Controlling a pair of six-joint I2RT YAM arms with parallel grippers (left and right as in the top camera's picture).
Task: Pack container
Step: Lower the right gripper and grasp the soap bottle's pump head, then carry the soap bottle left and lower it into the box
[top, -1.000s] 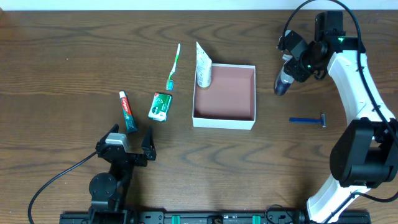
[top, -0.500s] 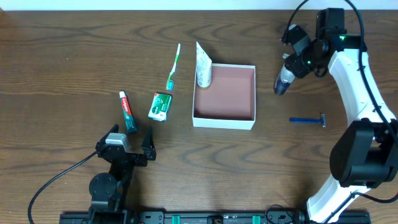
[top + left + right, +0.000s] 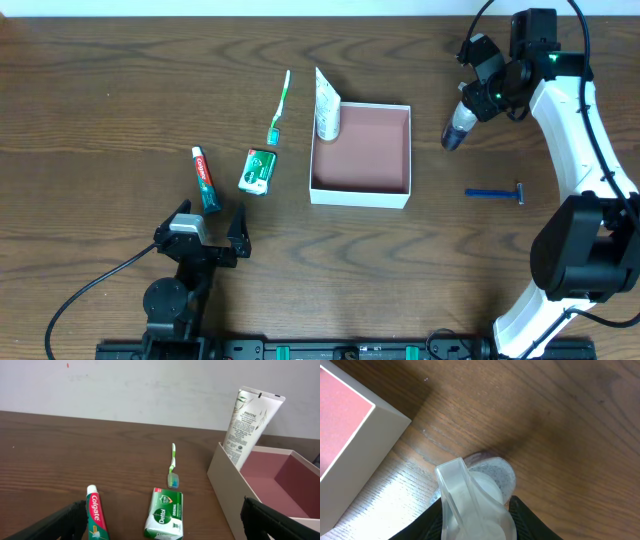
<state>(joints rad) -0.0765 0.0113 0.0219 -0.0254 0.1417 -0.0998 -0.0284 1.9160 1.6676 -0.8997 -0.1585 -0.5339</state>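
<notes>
Overhead, bottle (image 3: pixel 454 130) near container (image 3: pixel 360 196) right wall.

Overhead: bright, even light from above on the dark brown wood-grain counter (image 3: pixel 120 120), shadows short & soft, pic sharp. Left wrist cam: mid-field crisp, plain pale wall (image 3: pixel 125 385) v bright, left jaws at bottom corners dark & blurred. Right wrist cam: whitish glare on wood lower left, dark shadow by the white-walled square box (image 3: pixel 370 430), translucent clear-capped bottle (image 3: pixel 470 505) between right jaws out of focus.
</notes>
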